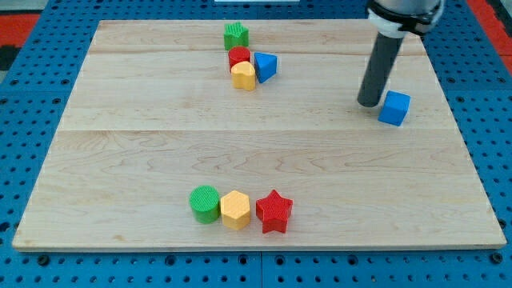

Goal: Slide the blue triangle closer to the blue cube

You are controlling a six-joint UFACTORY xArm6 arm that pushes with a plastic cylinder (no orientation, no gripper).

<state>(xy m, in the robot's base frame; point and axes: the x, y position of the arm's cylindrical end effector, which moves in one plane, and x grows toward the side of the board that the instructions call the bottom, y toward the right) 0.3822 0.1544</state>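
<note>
The blue triangle (266, 66) sits near the view's top centre, touching a yellow heart block (244, 76) and close to a red cylinder (239, 57). The blue cube (394, 108) lies at the view's right. My tip (369, 102) rests on the board just left of the blue cube, close beside it and far to the right of the blue triangle.
A green star-shaped block (236, 35) lies above the red cylinder. Near the view's bottom a green cylinder (205, 203), a yellow hexagon (235, 210) and a red star (274, 211) stand in a row. The wooden board (120, 160) sits on a blue pegboard.
</note>
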